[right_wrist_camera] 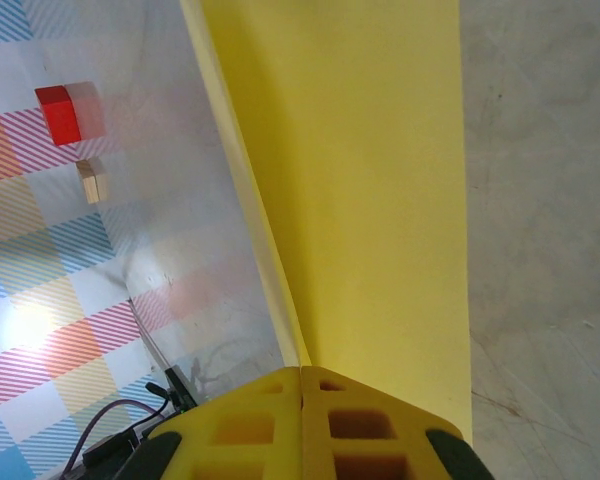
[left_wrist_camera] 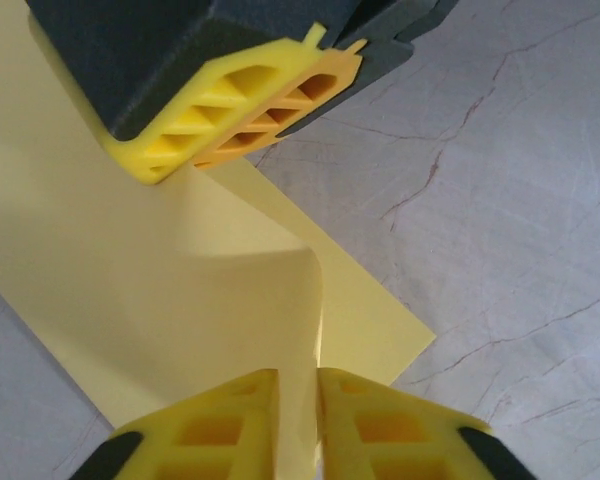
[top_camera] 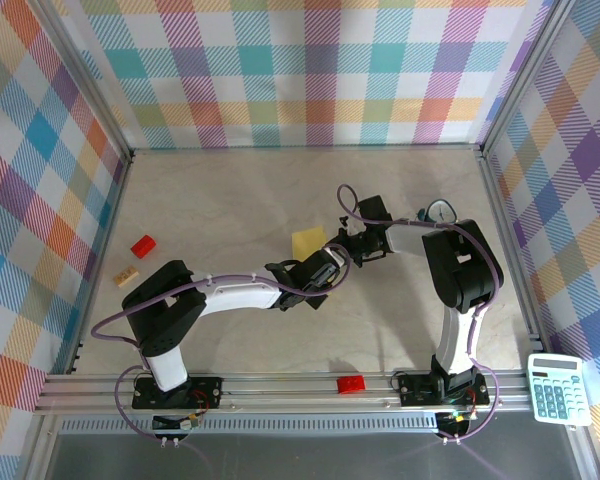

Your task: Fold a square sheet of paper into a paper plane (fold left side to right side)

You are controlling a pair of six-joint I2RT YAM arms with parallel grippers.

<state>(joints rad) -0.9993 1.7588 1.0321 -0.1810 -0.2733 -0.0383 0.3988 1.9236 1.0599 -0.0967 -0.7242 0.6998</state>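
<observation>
The yellow square sheet of paper [top_camera: 308, 242] lies mid-table between both grippers, partly covered by them. In the left wrist view the paper [left_wrist_camera: 130, 290] is curled up, and my left gripper [left_wrist_camera: 298, 425] is closing on its raised edge. My right gripper [top_camera: 352, 243] pinches the sheet's opposite edge; in the right wrist view its jaws [right_wrist_camera: 301, 400] are pressed together on the paper [right_wrist_camera: 380, 200], which rises away from them. The right gripper's fingers [left_wrist_camera: 240, 105] show at the top of the left wrist view, resting on the sheet.
A red brick [top_camera: 143, 245] and a small tan block [top_camera: 128, 275] lie at the left of the table. Another red brick [top_camera: 351, 384] sits on the front rail. A calculator [top_camera: 558, 389] rests at the near right corner.
</observation>
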